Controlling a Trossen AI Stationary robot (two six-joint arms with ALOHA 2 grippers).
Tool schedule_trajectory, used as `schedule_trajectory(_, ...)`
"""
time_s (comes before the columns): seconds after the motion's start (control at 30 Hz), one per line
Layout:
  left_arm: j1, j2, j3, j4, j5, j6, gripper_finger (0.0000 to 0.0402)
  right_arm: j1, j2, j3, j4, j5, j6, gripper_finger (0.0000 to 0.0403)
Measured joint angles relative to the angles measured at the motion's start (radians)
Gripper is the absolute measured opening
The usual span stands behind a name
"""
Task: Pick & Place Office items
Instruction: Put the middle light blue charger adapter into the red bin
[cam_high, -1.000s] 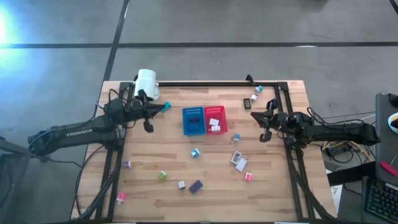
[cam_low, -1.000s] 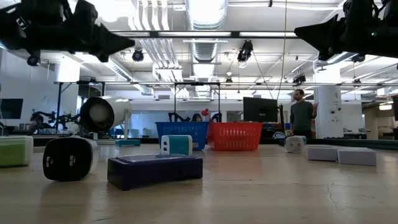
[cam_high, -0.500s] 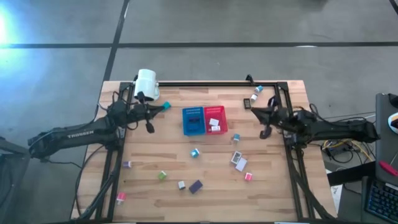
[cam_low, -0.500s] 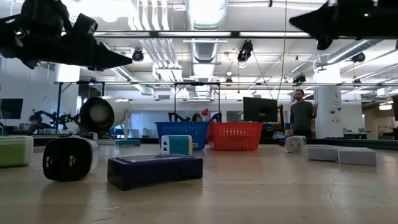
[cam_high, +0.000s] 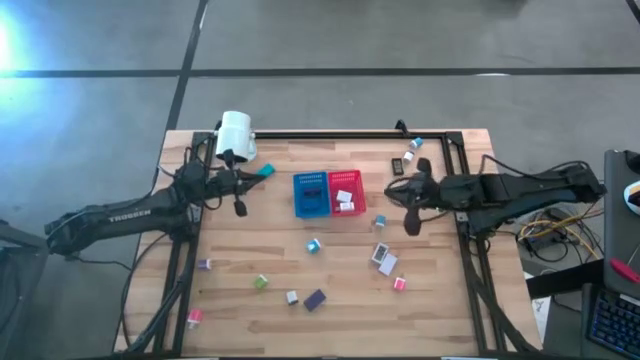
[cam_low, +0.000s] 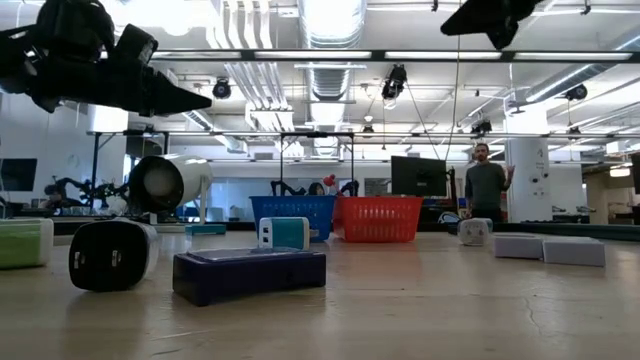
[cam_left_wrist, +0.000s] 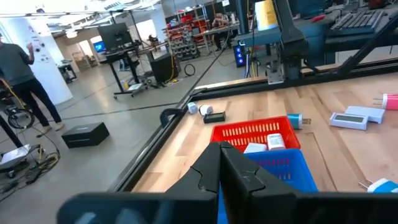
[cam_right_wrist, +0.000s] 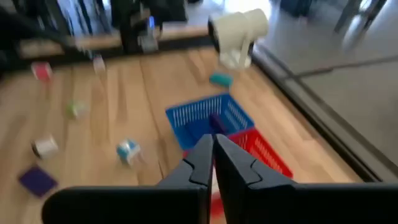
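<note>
From above I can't tell what the tiny office items (cam_high: 383, 257) are. My right wrist view is smeared. In the low view the green piece (cam_low: 22, 243) is cut by the edge.

Looks straight down over the whole table (cam_high: 440, 300). Sits at tabletop height, level, facing the room. Ride on both wrists, angled down close. Share the blue bin (cam_high: 310, 193) and red bin (cam_high: 346, 191).
</note>
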Motion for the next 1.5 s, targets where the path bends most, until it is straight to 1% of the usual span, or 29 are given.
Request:
schedule_trajectory(0.1, 0.000, 0.000, 0.000, 0.000, 0.003, -0.005, 0.0011, 0.010, 0.080, 0.085, -0.107, -0.002, 0.002, 0.0012)
schedule_trajectory(0.23, 0.000, 0.000, 0.000, 0.000, 0.003, -0.010, 0.0011, 0.009, 0.144, 0.155, -0.199, -0.006, 0.003, 0.0012)
schedule_trajectory(0.33, 0.000, 0.000, 0.000, 0.000, 0.003, -0.018, 0.0011, 0.007, 0.171, 0.180, -0.276, -0.008, 0.003, 0.0012)
schedule_trajectory(0.47, 0.000, 0.000, 0.000, 0.011, 0.003, -0.019, 0.0011, 0.007, 0.218, 0.187, -0.381, -0.056, 0.003, 0.0014)
schedule_trajectory(0.53, 0.000, 0.000, 0.000, 0.024, 0.003, -0.028, 0.0011, 0.005, 0.251, 0.187, -0.425, -0.070, 0.014, 0.0022)
schedule_trajectory(0.7, 0.000, 0.000, 0.000, 0.025, 0.003, -0.055, 0.0011, -0.029, 0.334, 0.175, -0.443, -0.154, 0.070, 0.0071)
schedule_trajectory(0.83, 0.000, 0.000, 0.000, 0.002, 0.003, -0.058, 0.0012, -0.064, 0.417, 0.174, -0.465, -0.168, 0.066, 0.0116)
schedule_trajectory(0.87, 0.000, 0.000, 0.000, 0.000, 0.003, -0.061, 0.0012, -0.076, 0.439, 0.174, -0.469, -0.187, 0.069, 0.0125)
schedule_trajectory(0.97, 0.000, 0.000, 0.000, -0.008, 0.003, -0.065, 0.0012, -0.125, 0.500, 0.173, -0.469, -0.285, 0.067, 0.0152)
schedule_trajectory(1.1, -0.001, 0.000, 0.000, -0.011, 0.003, -0.068, 0.0012, -0.172, 0.576, 0.173, -0.469, -0.316, 0.020, 0.0185)
schedule_trajectory(1.2, -0.001, 0.000, 0.000, -0.011, 0.003, -0.068, 0.0012, -0.191, 0.621, 0.174, -0.466, -0.349, -0.025, 0.0207)
schedule_trajectory(1.3, -0.001, 0.000, 0.000, -0.011, 0.003, -0.063, 0.0012, -0.200, 0.655, 0.177, -0.458, -0.361, -0.064, 0.0228)
schedule_trajectory(1.5, -0.001, 0.000, 0.000, -0.015, 0.003, -0.063, 0.0012, -0.221, 0.692, 0.172, -0.446, -0.379, -0.051, 0.0259)
